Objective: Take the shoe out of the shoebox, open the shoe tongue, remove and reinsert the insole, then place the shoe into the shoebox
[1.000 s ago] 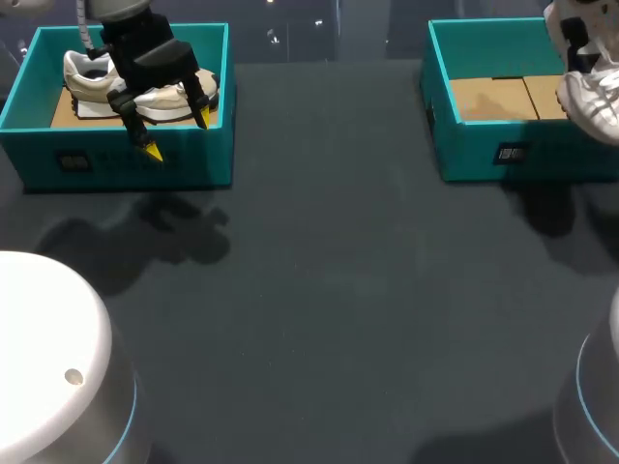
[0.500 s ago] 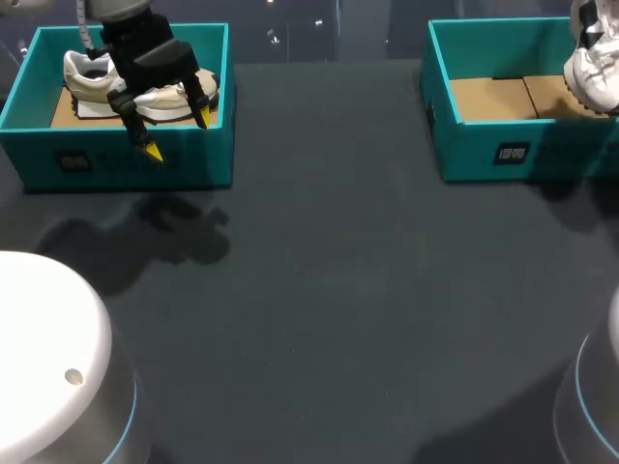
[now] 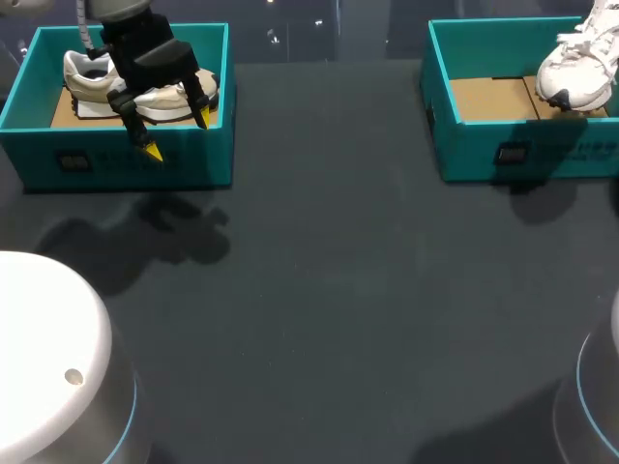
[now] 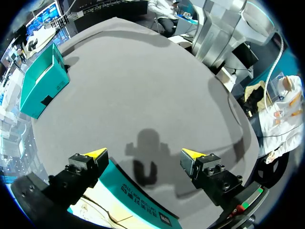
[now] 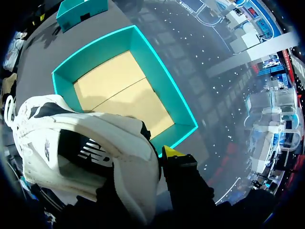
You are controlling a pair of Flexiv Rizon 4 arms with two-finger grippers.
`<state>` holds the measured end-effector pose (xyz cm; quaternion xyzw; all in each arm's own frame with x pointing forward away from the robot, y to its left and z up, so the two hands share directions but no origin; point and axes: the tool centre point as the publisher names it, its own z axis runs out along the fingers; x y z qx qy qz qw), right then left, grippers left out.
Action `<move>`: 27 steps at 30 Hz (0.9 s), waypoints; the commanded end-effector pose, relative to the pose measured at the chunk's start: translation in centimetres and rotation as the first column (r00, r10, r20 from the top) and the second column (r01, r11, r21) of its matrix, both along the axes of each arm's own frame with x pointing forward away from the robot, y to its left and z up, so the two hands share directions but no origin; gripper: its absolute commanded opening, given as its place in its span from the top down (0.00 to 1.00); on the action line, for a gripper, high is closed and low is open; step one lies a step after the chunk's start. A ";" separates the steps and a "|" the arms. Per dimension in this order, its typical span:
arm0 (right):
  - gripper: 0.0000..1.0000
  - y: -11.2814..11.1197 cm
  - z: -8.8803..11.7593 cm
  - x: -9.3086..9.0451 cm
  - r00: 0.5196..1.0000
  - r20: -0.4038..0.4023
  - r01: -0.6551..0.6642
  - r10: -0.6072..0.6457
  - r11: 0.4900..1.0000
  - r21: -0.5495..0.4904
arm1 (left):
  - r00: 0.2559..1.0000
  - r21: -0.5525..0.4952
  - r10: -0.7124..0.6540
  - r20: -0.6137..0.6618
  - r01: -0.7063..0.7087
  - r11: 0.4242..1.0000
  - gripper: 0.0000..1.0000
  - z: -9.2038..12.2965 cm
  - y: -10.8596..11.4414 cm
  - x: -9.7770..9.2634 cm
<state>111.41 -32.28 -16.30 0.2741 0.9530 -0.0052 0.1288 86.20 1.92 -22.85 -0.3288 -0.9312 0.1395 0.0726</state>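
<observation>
A white shoe [image 3: 575, 72] hangs over the right teal shoebox [image 3: 484, 145], at the view's right edge. In the right wrist view my right gripper [image 5: 150, 160] is shut on that shoe's [image 5: 71, 129] heel collar. One yellow fingertip [image 5: 170, 152] shows outside the collar and the other is hidden by the shoe. Under it lies the shoebox's rim [image 5: 157, 62] and bare cardboard floor. My left gripper [image 3: 179, 135] is open above the front wall of the left teal shoebox [image 3: 126, 164], which holds a second white shoe [image 3: 87, 77]. The left gripper [image 4: 144, 155] has nothing between its fingers.
Dark grey table [image 3: 329, 290] spreads between the two boxes. The white round bases of my arms stand at the near left [image 3: 48, 358] and near right [image 3: 595, 406] corners. From the left wrist, the right shoebox [image 4: 40, 83] shows far across the table.
The right arm has carried the shoe lower and further left over the box, turning it more level. The left arm has not moved.
</observation>
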 end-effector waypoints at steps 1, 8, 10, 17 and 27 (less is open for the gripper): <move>1.00 0.3 0.0 -1.0 0.983 0.062 0.170 -0.170 0.985 0.015 | 1.000 0.001 0.000 0.001 0.000 1.000 0.00 0.0 0.0 0.0; 1.00 -1.8 -1.2 -2.0 0.891 0.072 0.446 -0.448 0.894 0.044 | 1.000 0.001 0.000 0.001 0.000 1.000 0.00 0.0 0.0 0.0; 1.00 -2.4 -1.8 -2.6 0.856 0.064 0.510 -0.512 0.859 0.048 | 1.000 0.001 0.000 0.001 0.000 1.000 0.00 0.0 0.0 0.0; 1.00 -2.9 -2.8 -4.2 0.765 0.087 0.636 -0.638 0.770 0.053 | 1.000 0.001 0.000 0.001 0.000 1.000 0.00 0.0 0.0 0.0; 1.00 -2.9 -2.8 -4.2 0.765 0.087 0.636 -0.638 0.770 0.053 | 1.000 0.001 0.000 0.001 0.000 1.000 0.00 0.0 0.0 0.0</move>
